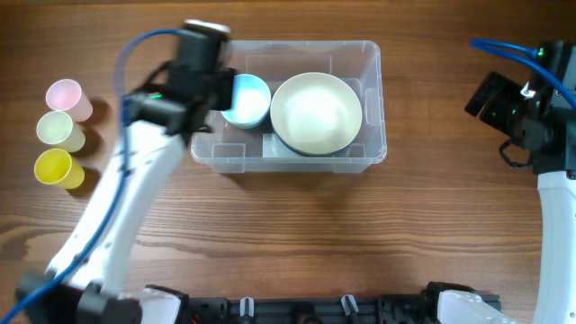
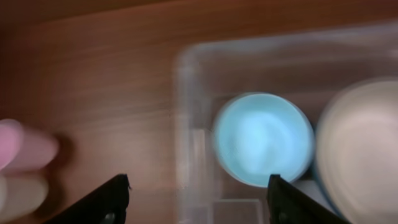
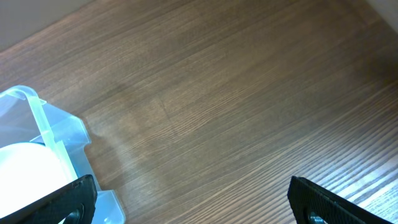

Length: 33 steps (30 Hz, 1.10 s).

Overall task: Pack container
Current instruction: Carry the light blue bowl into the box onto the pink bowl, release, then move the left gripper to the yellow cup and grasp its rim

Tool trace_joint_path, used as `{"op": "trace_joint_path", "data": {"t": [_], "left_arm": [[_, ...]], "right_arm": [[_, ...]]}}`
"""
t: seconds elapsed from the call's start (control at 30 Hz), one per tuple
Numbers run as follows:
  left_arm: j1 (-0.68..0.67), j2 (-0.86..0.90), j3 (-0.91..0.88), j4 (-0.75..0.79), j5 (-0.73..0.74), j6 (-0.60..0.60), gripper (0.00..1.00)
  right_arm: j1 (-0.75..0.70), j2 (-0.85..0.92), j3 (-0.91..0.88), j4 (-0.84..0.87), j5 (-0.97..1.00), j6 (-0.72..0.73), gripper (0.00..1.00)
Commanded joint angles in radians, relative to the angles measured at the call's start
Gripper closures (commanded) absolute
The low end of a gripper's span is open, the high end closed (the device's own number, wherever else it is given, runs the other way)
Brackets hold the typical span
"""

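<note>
The clear plastic container (image 1: 371,63) sits at the table's middle back. In it lie a light blue bowl (image 1: 250,97) on the left and a larger cream bowl (image 1: 316,112) on the right. My left gripper (image 1: 205,40) hovers over the container's left end, open and empty. In the left wrist view its fingers (image 2: 198,200) straddle the container's left wall (image 2: 189,124), with the blue bowl (image 2: 263,138) and cream bowl (image 2: 360,155) ahead. My right gripper (image 1: 493,97) is open and empty, off to the right of the container; the right wrist view shows its fingers (image 3: 189,202) over bare wood and the container's corner (image 3: 43,124).
Three cups stand at the left edge: pink (image 1: 67,96), pale green (image 1: 58,130) and yellow (image 1: 57,168). The pink cup (image 2: 25,149) and pale green cup (image 2: 18,194) also show blurred in the left wrist view. A dark rail runs along the front edge (image 1: 315,310).
</note>
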Motion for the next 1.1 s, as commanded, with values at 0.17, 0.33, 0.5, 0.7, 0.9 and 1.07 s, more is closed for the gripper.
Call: {"op": "trace_joint_path", "data": {"t": [0.17, 0.33, 0.5, 0.7, 0.9, 1.07], "left_arm": [[0.428, -0.094, 0.016, -0.183, -0.031, -0.200, 0.23], [0.625, -0.064, 0.016, -0.235, 0.025, -0.200, 0.20], [0.765, -0.043, -0.003, -0.266, 0.097, -0.200, 0.22], [0.835, -0.011, -0.068, -0.259, 0.139, -0.200, 0.24], [0.843, 0.056, -0.118, -0.202, 0.148, -0.192, 0.29], [0.843, 0.132, -0.121, -0.148, 0.147, -0.148, 0.30]], "right_arm": [[-0.003, 0.009, 0.019, 0.003, 0.017, 0.011, 0.00], [-0.003, 0.009, 0.019, 0.003, 0.017, 0.012, 0.00], [-0.003, 0.009, 0.019, 0.003, 0.017, 0.012, 0.01], [-0.003, 0.009, 0.019, 0.003, 0.017, 0.011, 0.00], [-0.003, 0.009, 0.019, 0.003, 0.017, 0.011, 0.00], [-0.003, 0.009, 0.019, 0.003, 0.017, 0.011, 0.00]]}}
